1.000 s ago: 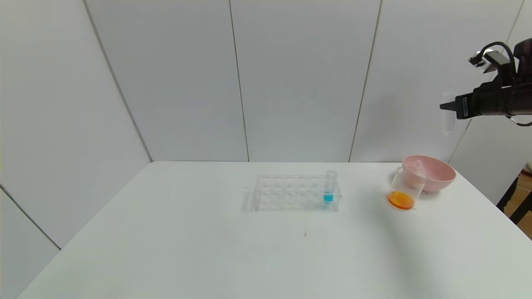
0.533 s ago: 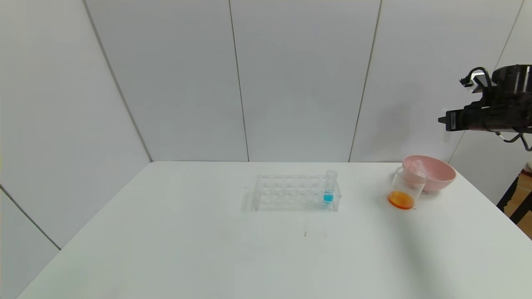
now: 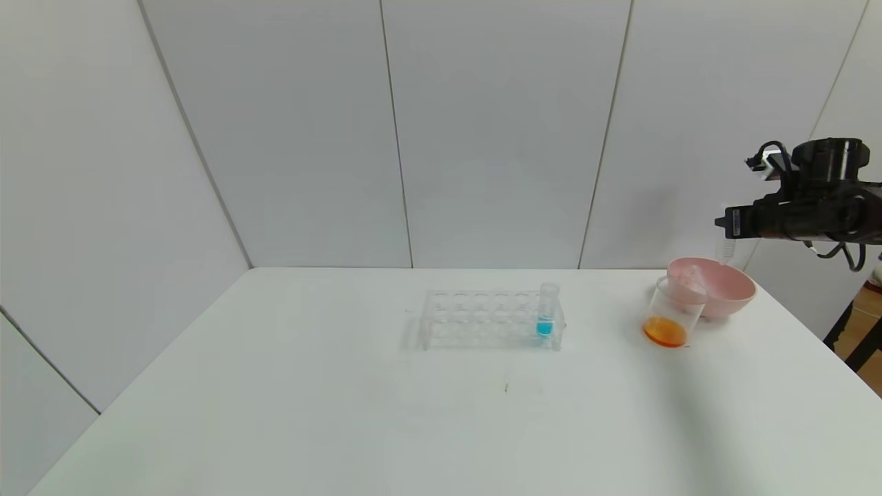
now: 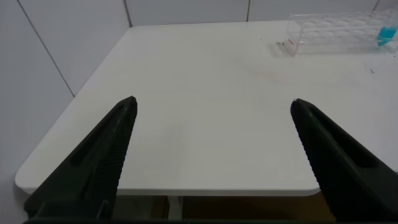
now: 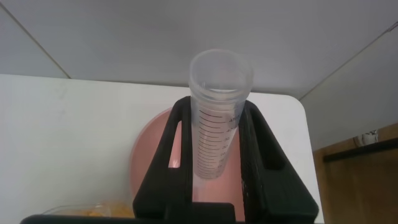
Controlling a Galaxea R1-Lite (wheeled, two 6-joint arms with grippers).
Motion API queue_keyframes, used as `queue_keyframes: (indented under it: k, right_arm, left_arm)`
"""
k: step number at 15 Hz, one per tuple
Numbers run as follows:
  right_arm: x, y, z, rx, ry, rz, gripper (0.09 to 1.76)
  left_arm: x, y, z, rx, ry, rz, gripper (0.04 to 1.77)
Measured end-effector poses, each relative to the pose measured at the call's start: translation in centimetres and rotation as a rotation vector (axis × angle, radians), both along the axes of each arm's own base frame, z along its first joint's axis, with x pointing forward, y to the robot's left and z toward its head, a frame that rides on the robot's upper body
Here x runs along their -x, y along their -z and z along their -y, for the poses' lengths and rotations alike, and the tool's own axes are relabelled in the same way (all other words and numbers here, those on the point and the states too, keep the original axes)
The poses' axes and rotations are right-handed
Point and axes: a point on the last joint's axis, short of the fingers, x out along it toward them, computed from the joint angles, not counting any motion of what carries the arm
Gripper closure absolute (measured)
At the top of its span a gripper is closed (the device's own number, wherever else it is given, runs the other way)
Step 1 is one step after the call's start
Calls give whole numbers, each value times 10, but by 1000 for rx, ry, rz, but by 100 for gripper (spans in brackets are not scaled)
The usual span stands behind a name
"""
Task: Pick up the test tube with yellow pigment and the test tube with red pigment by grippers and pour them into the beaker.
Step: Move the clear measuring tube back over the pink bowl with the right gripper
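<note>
My right gripper [image 3: 725, 226] is shut on a clear graduated test tube [image 3: 725, 248] with no liquid showing in it, and holds it just above the far rim of the pink bowl [image 3: 734, 293]. The right wrist view shows the tube [image 5: 219, 118] clamped between both fingers [image 5: 171, 143] over the bowl [image 5: 149, 155]. The beaker [image 3: 672, 313] stands in front of the bowl and holds orange liquid. No tube with yellow or red liquid is in view. My left gripper [image 4: 213, 109] is open and empty over the table's near left corner.
A clear tube rack [image 3: 475, 320] stands mid-table with one blue-liquid tube [image 3: 546, 313] at its right end. It also shows in the left wrist view [image 4: 336, 31]. Another clear tube seems to lie in the pink bowl [image 3: 691, 277]. Walls enclose the back and left.
My right gripper has come down and a little left with the tube, from high above the bowl to just over its rim. Nothing else moved.
</note>
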Motion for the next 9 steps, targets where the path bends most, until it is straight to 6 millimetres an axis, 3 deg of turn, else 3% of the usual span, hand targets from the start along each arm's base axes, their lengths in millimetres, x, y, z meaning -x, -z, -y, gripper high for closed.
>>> queue_keyframes:
  k: [9]
  right_arm:
    - [-3, 39, 0, -3, -5, -41, 135]
  left_arm:
    - [0, 0, 0, 0, 0, 0, 5]
